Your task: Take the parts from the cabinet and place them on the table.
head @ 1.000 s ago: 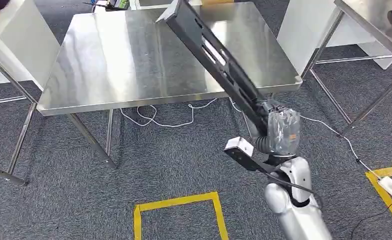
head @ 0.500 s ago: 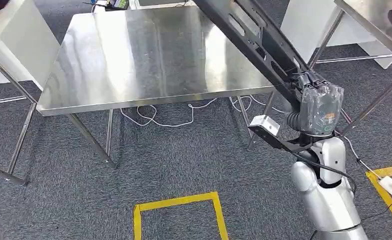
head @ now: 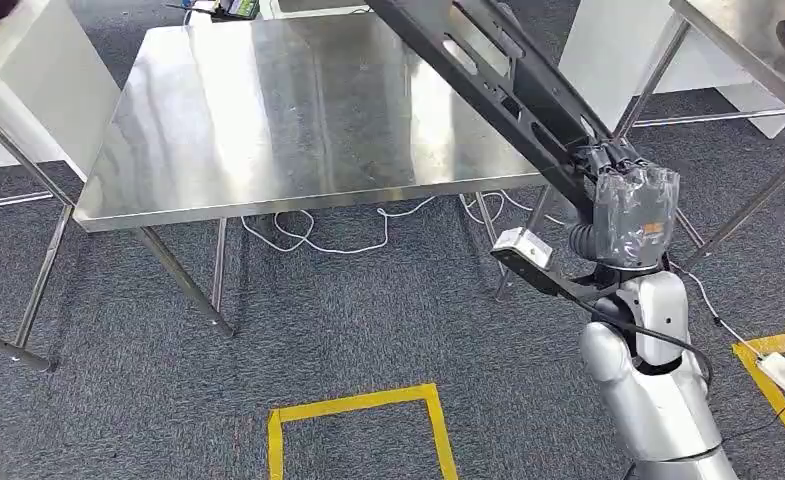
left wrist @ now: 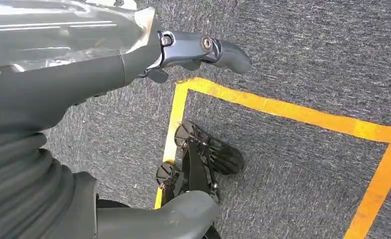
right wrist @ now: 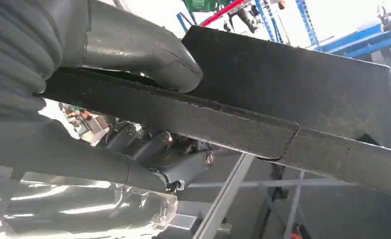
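Head view: my right hand (head: 630, 205) grips the near end of a long black metal part (head: 488, 75). From my hand the part slants up and away to the left, passing above the right side of the steel table (head: 268, 130) without touching it. A white cable (head: 318, 240) lies on the carpet under the table's near edge, left of my hand. Yellow floor tape (head: 353, 405) sits below and left of it.

Left wrist view: my left hand (left wrist: 133, 59) holds nothing, fingers (left wrist: 218, 50) loosely extended over the carpet and yellow tape.

Right wrist view: my thumb (right wrist: 148, 50) presses on top of the part (right wrist: 283, 99), fingers (right wrist: 183, 159) wrapped beneath; the part runs straight out ahead.
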### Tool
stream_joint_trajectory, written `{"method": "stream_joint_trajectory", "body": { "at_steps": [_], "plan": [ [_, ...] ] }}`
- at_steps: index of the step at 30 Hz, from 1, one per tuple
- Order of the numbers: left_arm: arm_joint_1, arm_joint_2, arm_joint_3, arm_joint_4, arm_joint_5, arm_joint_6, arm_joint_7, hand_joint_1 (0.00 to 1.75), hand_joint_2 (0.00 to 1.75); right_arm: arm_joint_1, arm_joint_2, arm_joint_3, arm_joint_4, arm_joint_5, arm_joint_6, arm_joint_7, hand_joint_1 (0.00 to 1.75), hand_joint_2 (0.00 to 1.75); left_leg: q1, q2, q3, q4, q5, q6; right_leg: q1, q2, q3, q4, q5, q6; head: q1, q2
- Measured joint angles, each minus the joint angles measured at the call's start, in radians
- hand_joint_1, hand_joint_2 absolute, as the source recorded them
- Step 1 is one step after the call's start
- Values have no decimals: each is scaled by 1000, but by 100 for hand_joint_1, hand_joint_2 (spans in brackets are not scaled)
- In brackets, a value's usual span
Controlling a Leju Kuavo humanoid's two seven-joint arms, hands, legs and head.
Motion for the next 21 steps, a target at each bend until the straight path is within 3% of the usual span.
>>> {"method": "stream_joint_trajectory", "body": {
  "at_steps": [5,6,8,9,10,12,13,14,15,16,18,19,20,21],
  "plan": [
    [-1,1,0,0,-8,-15,-6,0,175,7,10,33,0,-1,12,1,175,175,0,0,0,0,0,0,0,0,0,0,0,0,0,0],
    [-2,1,0,0,-10,-16,-8,0,175,7,13,35,0,2,12,7,175,175,-2,0,-2,6,-3,3,-10,0,3,-8,2,3,0,0],
    [-3,3,0,-1,-17,-18,-11,0,175,5,19,38,-2,14,13,17,175,175,-2,2,10,-18,7,25,-3,2,12,-24,10,14,-2,0],
    [-3,3,0,0,-20,-18,-12,0,175,6,20,38,-2,18,13,18,175,175,13,5,30,-52,24,34,2,-4,10,-25,7,12,3,0],
    [-3,2,0,0,-21,-18,-13,0,175,3,22,39,-2,18,13,19,175,175,11,6,40,-67,29,35,-1,-7,1,1,-11,11,3,0],
    [-4,2,0,0,-21,-18,-13,0,175,1,24,40,-2,19,13,20,175,175,18,13,40,-68,30,36,-4,-7,-74,154,-79,6,6,0],
    [-4,2,0,0,-21,-18,-13,0,175,5,25,40,-2,19,13,20,175,175,19,15,40,-68,30,35,-10,-7,-116,236,-107,10,5,0],
    [-4,2,0,0,-21,-18,-13,0,175,9,26,42,-1,19,13,21,175,175,23,15,38,-67,29,31,-18,-8,-142,285,-116,21,5,0],
    [-4,2,0,0,-21,-18,-13,0,175,13,26,43,-1,19,14,22,175,175,29,15,38,-66,27,23,-26,-9,-138,275,-104,35,5,0],
    [-3,2,0,0,-21,-18,-13,0,175,14,26,43,0,19,14,23,175,175,36,15,38,-63,25,14,-35,-10,-110,218,-76,54,4,0],
    [-4,2,0,0,-21,-18,-13,0,175,12,27,44,0,19,14,24,175,175,49,12,31,-34,9,-14,-59,-10,-10,30,-4,98,5,0],
    [-4,8,0,-3,-21,-18,-13,0,175,10,27,45,2,19,14,24,175,175,44,11,20,-15,-4,-33,-58,0,-5,18,-15,102,12,0],
    [-5,9,0,-3,-21,-18,-14,0,175,12,31,48,1,20,15,24,175,175,48,11,13,2,-12,-43,-53,7,-4,16,-13,72,16,0],
    [-5,7,-1,-3,-22,-18,-15,0,175,13,31,48,3,20,17,24,175,175,47,7,10,-4,-9,-45,-53,3,-6,27,-15,55,9,0]
  ]
}}
